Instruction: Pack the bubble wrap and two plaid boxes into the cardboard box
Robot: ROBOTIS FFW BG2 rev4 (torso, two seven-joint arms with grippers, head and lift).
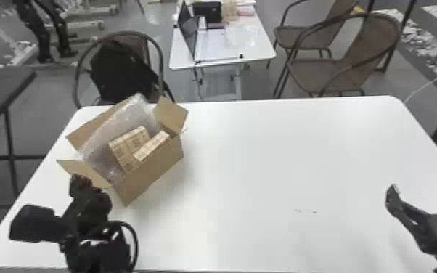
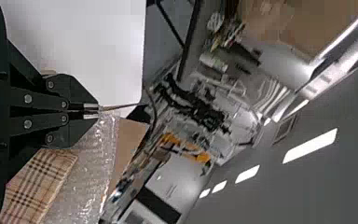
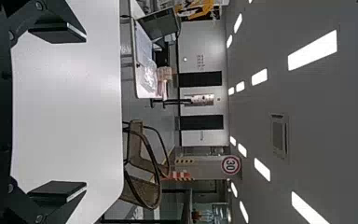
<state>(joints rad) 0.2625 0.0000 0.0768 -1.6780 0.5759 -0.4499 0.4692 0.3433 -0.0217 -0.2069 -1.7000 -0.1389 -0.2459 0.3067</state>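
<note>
While the head view looked down over the white worktop (image 1: 283, 145), the cardboard box (image 1: 152, 174) was standing open on its left part, with the flaps spread outward. Inside it were the bubble wrap (image 1: 101, 145) and, in front of this wrap, two plaid boxes: the wider plaid box (image 1: 134, 138) and, just beside it, the narrower plaid box (image 1: 152, 145). The left gripper (image 1: 80, 179) was at the near left flap (image 1: 83, 170). The right gripper (image 1: 421, 190) was over the right side of the worktop, well apart from the cardboard box, and its fingers were spread. In the left wrist view, the left gripper (image 2: 98, 111) had its fingers closed together on the thin edge of the flap, near the bubble wrap and plaid pattern. In the right wrist view, the right gripper (image 3: 85, 112) held nothing between its wide-apart fingers.
</note>
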